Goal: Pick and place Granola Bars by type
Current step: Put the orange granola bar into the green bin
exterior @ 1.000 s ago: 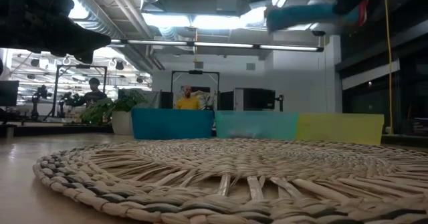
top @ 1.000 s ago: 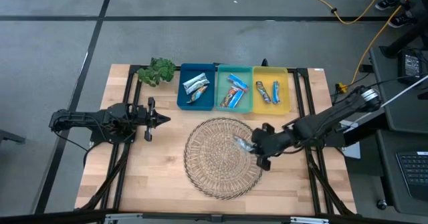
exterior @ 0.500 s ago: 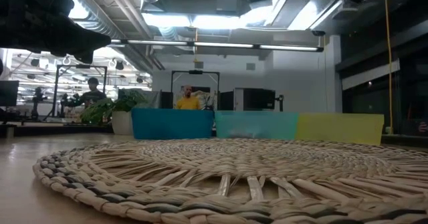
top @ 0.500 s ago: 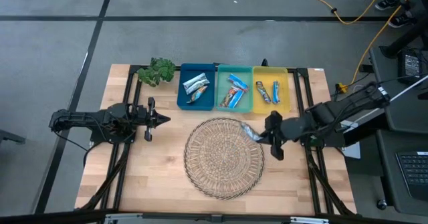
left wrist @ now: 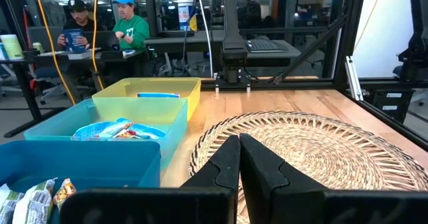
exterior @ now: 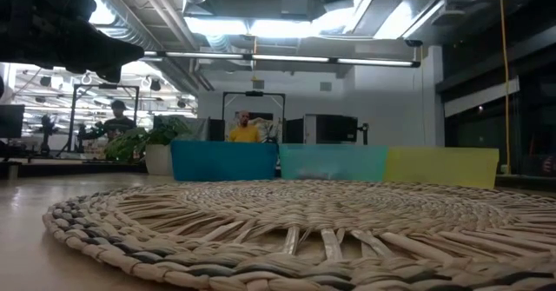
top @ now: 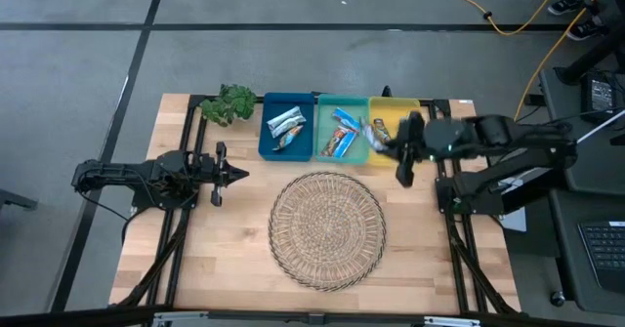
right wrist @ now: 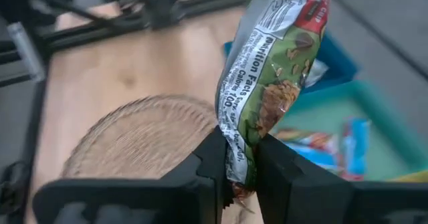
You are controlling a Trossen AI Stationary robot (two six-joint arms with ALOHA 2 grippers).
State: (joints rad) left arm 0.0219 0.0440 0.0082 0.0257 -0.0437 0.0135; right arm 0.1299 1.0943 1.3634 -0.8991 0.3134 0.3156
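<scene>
**Right claw holds a granola bar over the trays**

We see our right claw [top: 398, 154] above the seam between the teal tray [top: 359, 104] and the yellow tray [top: 424, 132], its fingers pinched nearly together on one end of a granola bar [right wrist: 274, 70]. In the right wrist view the bar sticks out from between the two fingers, its wrapper silver-white with a red patch and a printed nutrition panel. In the high view it shows as a pale sliver [top: 380, 143] pointing from the claw toward the teal tray.

The three trays stand side by side along the far edge of the wooden surface [top: 215, 259], beyond the round woven mat [top: 327, 231]. The blue tray [top: 266, 142], the one farthest from the claw, holds two silvery bars [top: 286, 124] and an orange one. The teal tray holds several bright blue bars [top: 342, 132]. The yellow tray holds two bars [top: 391, 133], one darker and one blue.

A small green plant [top: 232, 103] sits just beyond the blue tray, on the side away from the claw.

Our left claw [top: 237, 175] rests low over the surface on the far side of the mat from the right claw, fingers pressed together, holding nothing. In the low view, people sit in the room behind the trays.
</scene>
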